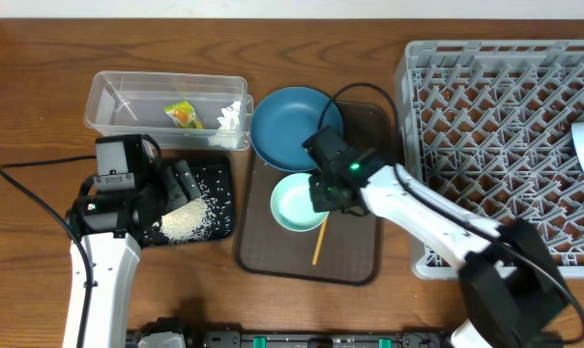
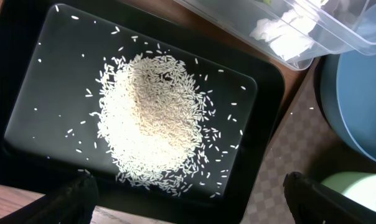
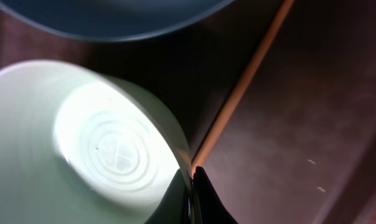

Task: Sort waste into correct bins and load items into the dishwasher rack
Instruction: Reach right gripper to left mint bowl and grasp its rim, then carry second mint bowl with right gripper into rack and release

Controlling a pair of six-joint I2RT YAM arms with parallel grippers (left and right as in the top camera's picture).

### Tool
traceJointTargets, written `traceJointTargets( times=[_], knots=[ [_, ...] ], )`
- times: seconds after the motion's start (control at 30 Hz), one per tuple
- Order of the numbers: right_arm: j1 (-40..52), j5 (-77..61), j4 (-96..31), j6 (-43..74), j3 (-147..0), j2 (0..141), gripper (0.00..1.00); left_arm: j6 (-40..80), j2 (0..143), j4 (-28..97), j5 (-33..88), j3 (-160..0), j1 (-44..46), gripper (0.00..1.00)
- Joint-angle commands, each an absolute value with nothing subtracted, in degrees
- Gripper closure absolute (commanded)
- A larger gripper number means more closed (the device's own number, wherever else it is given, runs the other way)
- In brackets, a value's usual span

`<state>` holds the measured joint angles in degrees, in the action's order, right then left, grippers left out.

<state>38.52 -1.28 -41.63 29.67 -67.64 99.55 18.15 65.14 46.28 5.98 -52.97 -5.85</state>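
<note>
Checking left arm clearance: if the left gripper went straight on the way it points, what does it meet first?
Probably the rice pile in the black tray: the left gripper, open, points down at it. How far off is unclear.

Left claw (image 2: pixel 191 198) spread wide — right claw (image 3: pixel 192 196) pinched shut, arm outstretched.

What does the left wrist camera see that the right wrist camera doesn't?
Only left wrist: the black tray with its rice pile, and the clear tub holding tissue. Only right wrist: the chopstick, and the right claw pinched shut on the mint bowl's rim. Both: the mint bowl, the dark blue dish and the brown tray.
</note>
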Motion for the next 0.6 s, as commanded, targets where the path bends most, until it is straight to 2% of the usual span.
traceJointTargets(
  times=[0.0,0.13,0.27,0.37,0.57],
  knots=[
    [35.97,0.05,-42.76,24.51,-67.46,92.84,0.99,18.22,65.25,46.46,5.3,-53.49,-6.09,0.02],
    [31.7,3.33,-43.99,23.14,-67.46,85.56,0.99,18.24,65.25,46.46,5.3,-53.49,-6.09,0.02],
    [26.57,10.26,-43.46,20.8,-67.46,78.35,0.94,18.24,65.25,46.46,5.3,-53.49,-6.09,0.02],
    [22.24,16.47,-42.3,16.97,-67.46,74.43,0.99,18.22,65.25,46.46,5.32,-53.49,-6.09,0.02],
    [14.76,25.78,-40.91,12.51,-67.46,73.06,0.99,18.22,65.25,46.46,5.3,-53.49,-6.09,0.02]
  ],
)
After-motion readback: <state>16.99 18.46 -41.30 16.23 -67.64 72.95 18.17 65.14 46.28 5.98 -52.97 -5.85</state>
